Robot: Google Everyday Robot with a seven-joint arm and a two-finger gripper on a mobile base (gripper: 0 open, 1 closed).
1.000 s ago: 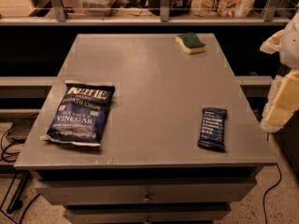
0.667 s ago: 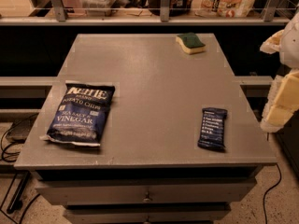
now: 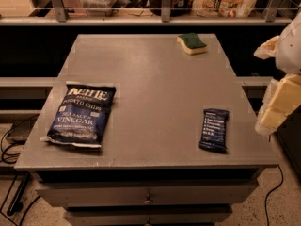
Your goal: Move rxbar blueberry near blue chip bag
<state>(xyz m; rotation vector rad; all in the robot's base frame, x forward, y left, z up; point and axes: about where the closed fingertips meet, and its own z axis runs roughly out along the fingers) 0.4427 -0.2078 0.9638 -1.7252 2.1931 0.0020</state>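
Flat on the grey tabletop (image 3: pixel 150 79): blue chip bag (image 3: pixel 81 115) by the front-left edge, contents hidden; rxbar blueberry (image 3: pixel 214 129) near the front-right corner, well apart from the bag, bare surface between them; sponge (image 3: pixel 191 43) at the far edge; hand (image 3: pixel 278 108) hangs off the right side, near the bar; open or closed, cannot tell.

Grey drawered cabinet (image 3: pixel 150 88) on speckled floor (image 3: pixel 282 212), railed shelf (image 3: pixel 117 20) behind, dim light.
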